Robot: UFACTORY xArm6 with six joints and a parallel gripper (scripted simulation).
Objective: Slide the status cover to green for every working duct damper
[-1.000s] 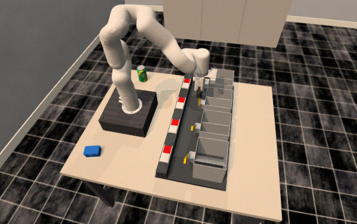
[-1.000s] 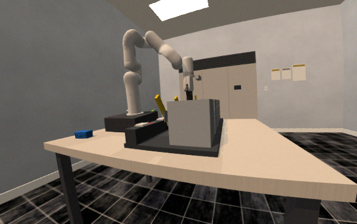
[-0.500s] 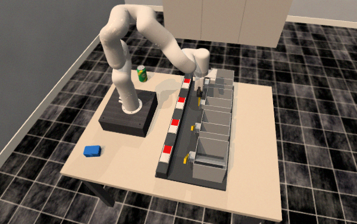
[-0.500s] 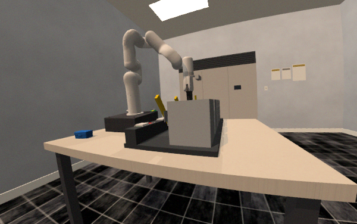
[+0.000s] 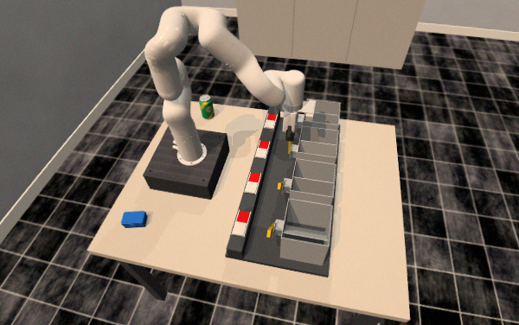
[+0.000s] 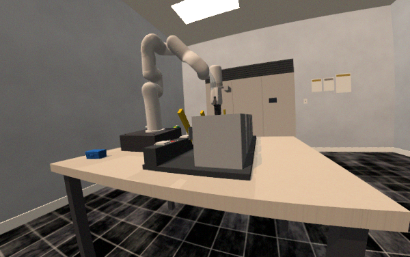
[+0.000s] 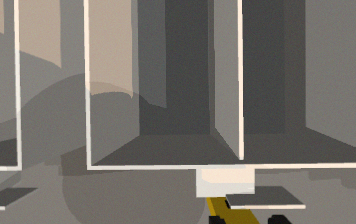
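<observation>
Four grey box dampers stand in a row on a dark base [image 5: 285,194], from the nearest [image 5: 307,229] to the farthest [image 5: 322,113]. In front of them a rail carries four status sliders [image 5: 253,180], all showing red beside a white cover. My gripper [image 5: 290,132] is at the second-farthest damper [image 5: 317,144] and is shut on its yellow lever [image 5: 289,146]. In the wrist view the yellow lever [image 7: 225,212] runs from the white shaft hub [image 7: 225,182] down between my dark fingertips. The two nearer dampers' levers [image 5: 280,185] [image 5: 270,229] stand free. The farthest damper's lever is hidden by my arm only in the top view.
A green can [image 5: 206,106] stands at the table's far left corner. A blue box [image 5: 134,219] lies near the left front edge. My arm's black base block [image 5: 187,163] sits left of the slider rail.
</observation>
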